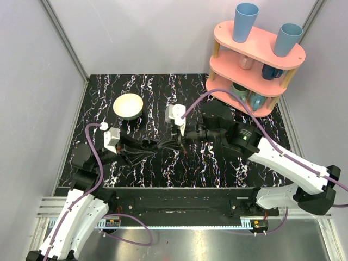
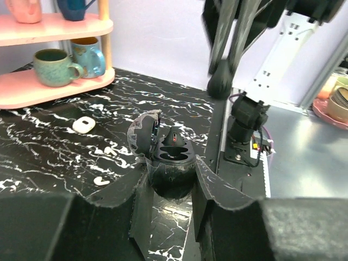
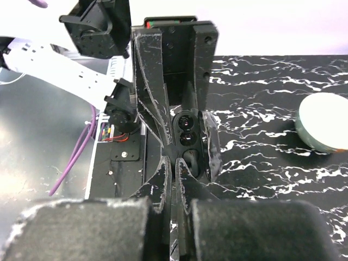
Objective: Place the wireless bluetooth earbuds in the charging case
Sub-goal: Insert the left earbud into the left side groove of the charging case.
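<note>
Left gripper (image 2: 173,184) clamps open charging case (image 2: 169,160), right gripper (image 3: 174,164) just beside.

Glossy plastic charging case (image 2: 171,180) (smooth marbled tabletop (image 2: 49,152))

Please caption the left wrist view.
Left end effector holds an open black egg-shaped plastic case; black white-veined table and pink shelf behind.

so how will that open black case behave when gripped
The case probably slips easily: its shell is rounded and glossy, pinched at the sides by the left end effector. Its hinged lid stands open, so a bump may swing it shut.
</note>
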`<state>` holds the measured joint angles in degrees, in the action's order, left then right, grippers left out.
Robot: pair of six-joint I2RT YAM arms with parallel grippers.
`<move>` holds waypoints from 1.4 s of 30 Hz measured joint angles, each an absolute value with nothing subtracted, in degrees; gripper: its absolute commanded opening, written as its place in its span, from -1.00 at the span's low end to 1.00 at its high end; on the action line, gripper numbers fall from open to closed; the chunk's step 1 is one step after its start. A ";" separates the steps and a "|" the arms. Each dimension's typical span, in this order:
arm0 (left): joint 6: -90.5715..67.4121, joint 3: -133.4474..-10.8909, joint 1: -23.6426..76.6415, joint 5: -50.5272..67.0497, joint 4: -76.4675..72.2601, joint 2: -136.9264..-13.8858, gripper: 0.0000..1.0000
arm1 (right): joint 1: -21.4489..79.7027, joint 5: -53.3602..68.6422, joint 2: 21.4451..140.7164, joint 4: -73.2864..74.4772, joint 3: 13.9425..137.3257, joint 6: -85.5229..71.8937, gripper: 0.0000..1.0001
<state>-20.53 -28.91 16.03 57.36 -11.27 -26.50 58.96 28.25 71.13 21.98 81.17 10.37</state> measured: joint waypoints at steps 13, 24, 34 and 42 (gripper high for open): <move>-24.95 -28.77 16.51 63.26 -18.52 -27.46 -1.00 | 64.25 28.01 77.71 26.92 86.08 15.35 -1.00; -25.41 -28.77 16.95 64.18 -19.40 -28.03 -1.00 | 64.86 27.05 78.00 27.75 87.53 17.12 -1.00; -25.39 -28.77 17.26 64.42 -19.29 -28.27 -1.00 | 64.88 26.44 78.26 27.57 87.85 17.80 -1.00; -25.39 -28.75 17.56 64.58 -19.09 -28.36 -1.00 | 64.99 26.15 78.48 26.81 87.85 17.82 -1.00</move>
<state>-25.39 -28.75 17.56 64.58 -19.09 -28.36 64.99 26.15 78.48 26.81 87.85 17.82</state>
